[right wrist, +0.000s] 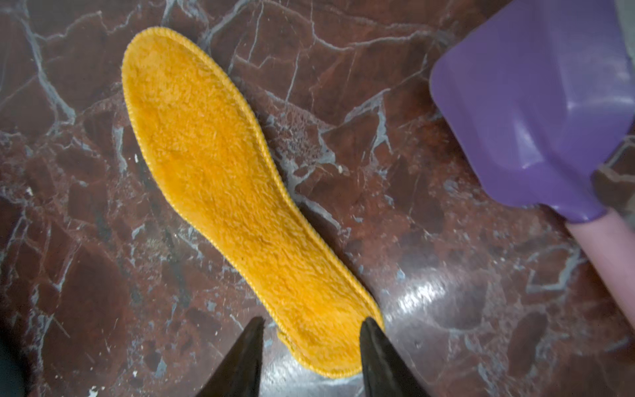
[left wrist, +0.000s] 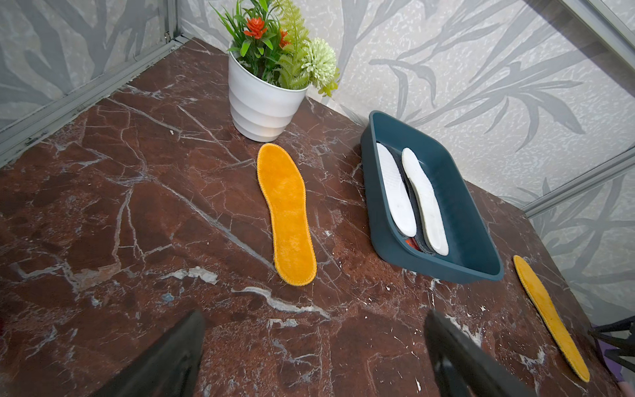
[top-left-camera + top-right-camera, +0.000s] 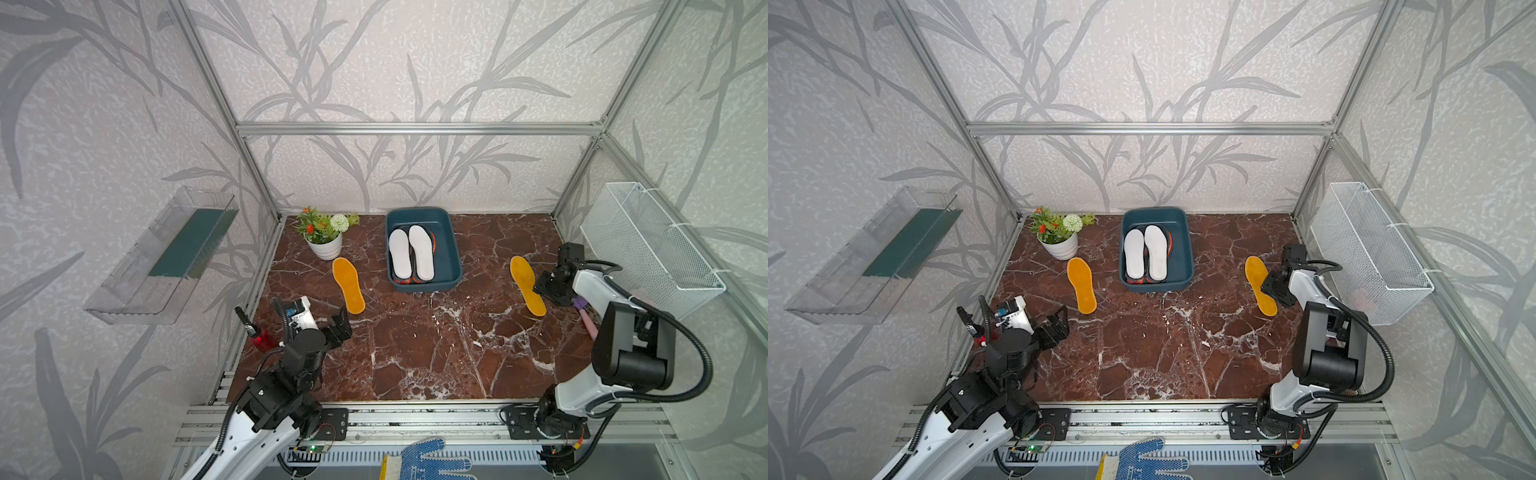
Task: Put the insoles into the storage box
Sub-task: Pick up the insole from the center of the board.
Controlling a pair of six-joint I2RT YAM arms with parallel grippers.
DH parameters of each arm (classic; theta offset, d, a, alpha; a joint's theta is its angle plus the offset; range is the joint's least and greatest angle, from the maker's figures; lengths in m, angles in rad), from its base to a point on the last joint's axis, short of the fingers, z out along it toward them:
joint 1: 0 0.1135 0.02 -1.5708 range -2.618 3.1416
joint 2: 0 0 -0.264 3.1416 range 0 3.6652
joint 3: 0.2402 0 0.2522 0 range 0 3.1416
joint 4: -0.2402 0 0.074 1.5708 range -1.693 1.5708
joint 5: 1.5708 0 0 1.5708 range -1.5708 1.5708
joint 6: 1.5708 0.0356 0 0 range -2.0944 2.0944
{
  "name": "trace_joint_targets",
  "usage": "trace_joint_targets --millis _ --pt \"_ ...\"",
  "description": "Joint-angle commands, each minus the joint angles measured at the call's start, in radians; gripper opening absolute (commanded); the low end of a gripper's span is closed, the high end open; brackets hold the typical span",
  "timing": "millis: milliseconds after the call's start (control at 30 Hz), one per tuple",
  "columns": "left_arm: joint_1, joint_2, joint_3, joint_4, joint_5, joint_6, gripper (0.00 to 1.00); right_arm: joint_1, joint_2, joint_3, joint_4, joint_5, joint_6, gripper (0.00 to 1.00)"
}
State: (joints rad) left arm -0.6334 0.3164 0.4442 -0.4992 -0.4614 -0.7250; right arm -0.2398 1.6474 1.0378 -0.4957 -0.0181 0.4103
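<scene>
The teal storage box [image 3: 451,253] [image 3: 1183,253] [image 2: 464,220] stands at the back middle. In it two white insoles [image 3: 400,253] [image 3: 421,251] lie on top of darker and orange ones. One yellow insole [image 3: 348,284] [image 2: 287,213] lies flat to the left of the box. A second yellow insole [image 3: 527,284] [image 1: 223,178] lies to its right. My right gripper [image 3: 544,286] [image 1: 311,323] is low over that insole's heel. Its jaws straddle the heel, half apart; one finger meets the edge and the other stands off it. My left gripper [image 3: 343,320] [image 2: 314,314] hangs wide open over bare marble, short of the left insole.
A potted plant [image 3: 326,245] stands at the back left. A purple and pink tool [image 3: 584,309] [image 1: 532,103] lies beside the right insole, under my right arm. A red bottle [image 3: 262,336] sits at the left edge. A wire basket [image 3: 648,245] and a clear shelf [image 3: 166,257] hang on the side walls.
</scene>
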Motion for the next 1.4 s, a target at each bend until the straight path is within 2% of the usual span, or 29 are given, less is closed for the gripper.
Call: trace_joint_targets --millis 0,267,433,533,800,900,1133,1367 --pt "0.006 0.003 0.022 0.017 0.002 0.014 0.97 -0.008 0.049 0.035 0.009 0.012 -0.011 0.45" --pt "0.006 0.009 0.027 0.027 0.004 0.022 0.97 -0.008 0.152 0.068 0.014 0.055 -0.022 0.44" --pt "0.007 0.011 0.033 0.029 0.003 0.029 0.97 -0.007 0.206 0.084 0.026 0.032 -0.021 0.42" --pt "0.008 0.012 0.038 0.031 0.002 0.031 0.97 -0.009 0.225 0.090 0.033 0.000 -0.020 0.35" --pt "0.007 0.010 0.036 0.031 -0.002 0.031 0.97 0.011 0.219 0.062 0.078 -0.099 -0.021 0.07" --pt "0.008 0.008 0.040 0.025 -0.001 0.031 0.97 0.050 0.211 0.063 0.074 -0.082 -0.026 0.00" --pt "0.008 0.007 0.049 0.017 -0.017 0.029 0.97 0.163 0.154 0.099 0.022 -0.011 -0.034 0.00" --pt "0.008 0.042 0.046 0.072 -0.014 0.019 0.97 0.264 -0.013 0.114 -0.022 0.006 -0.007 0.00"
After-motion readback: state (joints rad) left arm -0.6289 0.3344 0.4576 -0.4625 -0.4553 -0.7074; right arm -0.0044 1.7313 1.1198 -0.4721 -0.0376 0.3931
